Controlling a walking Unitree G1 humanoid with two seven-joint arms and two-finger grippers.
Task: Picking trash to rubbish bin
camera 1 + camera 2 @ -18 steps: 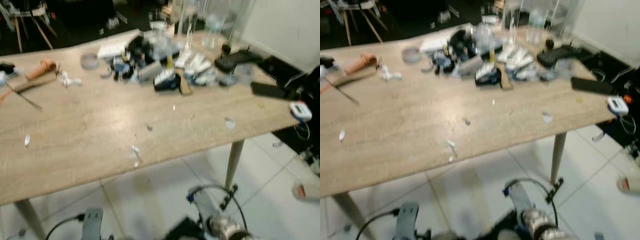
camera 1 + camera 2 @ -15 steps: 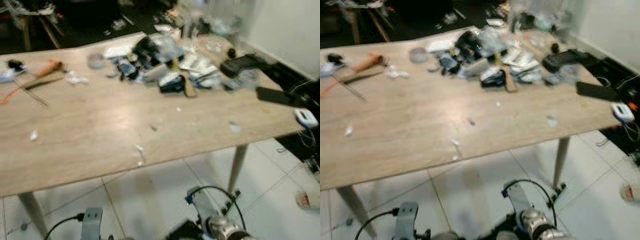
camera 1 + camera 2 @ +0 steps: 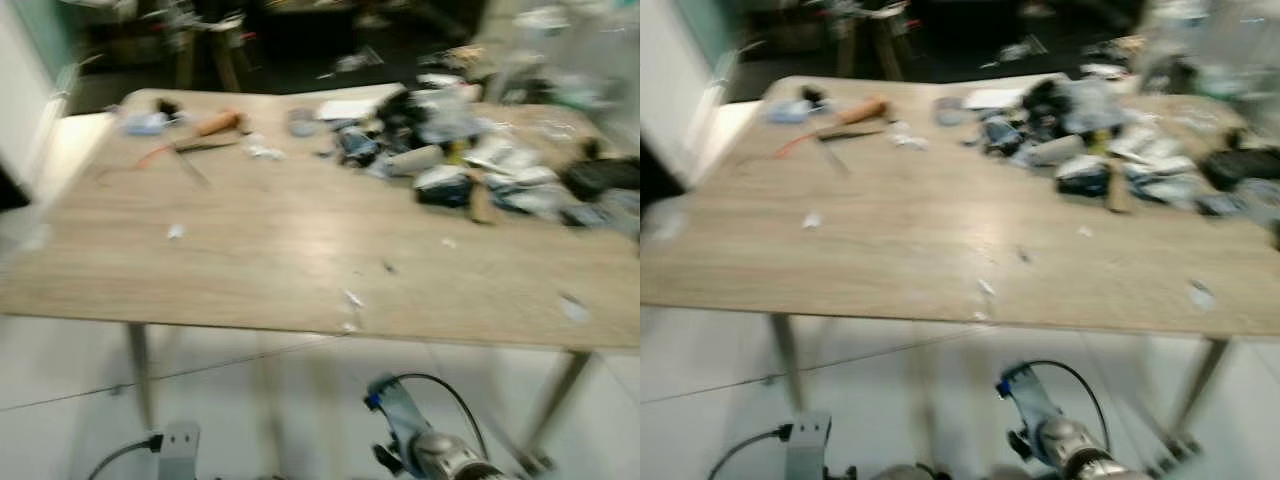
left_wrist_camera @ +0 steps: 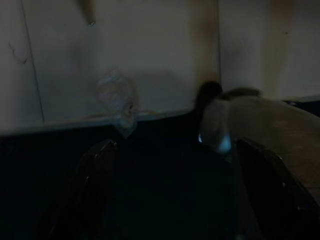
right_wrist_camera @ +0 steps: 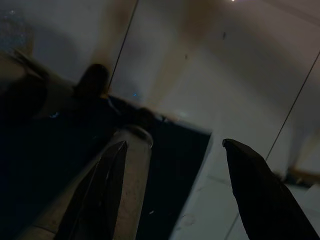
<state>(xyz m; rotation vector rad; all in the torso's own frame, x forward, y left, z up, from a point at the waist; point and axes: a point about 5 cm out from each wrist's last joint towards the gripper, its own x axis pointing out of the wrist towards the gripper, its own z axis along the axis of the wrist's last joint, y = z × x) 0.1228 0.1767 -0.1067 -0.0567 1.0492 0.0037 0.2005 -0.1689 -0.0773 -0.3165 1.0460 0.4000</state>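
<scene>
Robot faces long pale wooden table (image 3: 250,250) strewn with small white paper scraps (image 3: 352,298); both grippers hang released, so steady before reaching.

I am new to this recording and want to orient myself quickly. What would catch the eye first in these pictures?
First, the long wooden table spanning the head views. Then the dense heap of clutter on its far right part, with an orange-handled tool near the far left end and small white scraps by the near edge. Both arms hang low over the white tiled floor; the right pincer is open.
</scene>
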